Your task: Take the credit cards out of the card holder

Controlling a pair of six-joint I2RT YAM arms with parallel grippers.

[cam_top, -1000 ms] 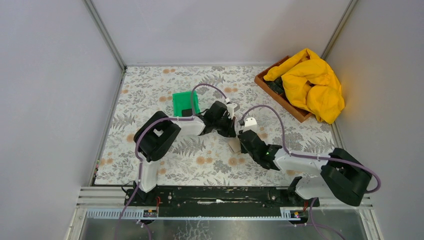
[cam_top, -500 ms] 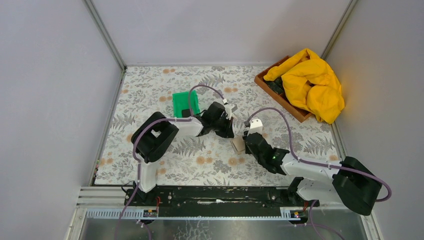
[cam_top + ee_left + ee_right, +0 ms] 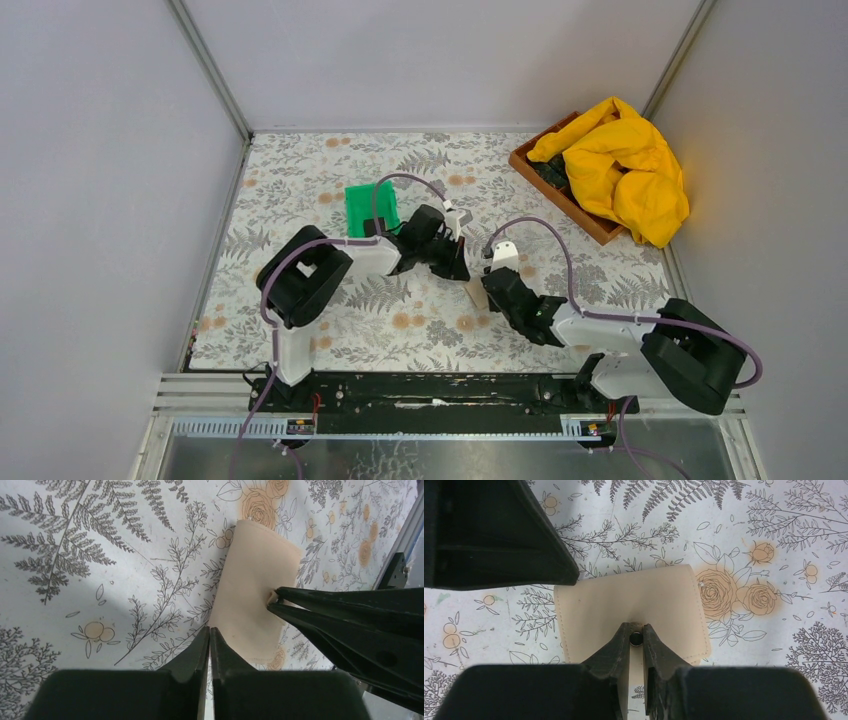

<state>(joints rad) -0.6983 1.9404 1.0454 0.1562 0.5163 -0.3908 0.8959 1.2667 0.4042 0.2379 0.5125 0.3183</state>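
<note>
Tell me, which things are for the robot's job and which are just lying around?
For the job: card holder, right claw pinching its tab, left claw shut close by. No cards showing.
Lying around: green bin, wooden tray, yellow cloth.

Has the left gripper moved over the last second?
Yes: the left gripper has drawn slightly left and back.

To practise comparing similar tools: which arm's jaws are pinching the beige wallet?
The right arm: its jaws clamp the small tab of the wallet. The left arm has its jaws shut on nothing, beside the wallet's edge.
</note>
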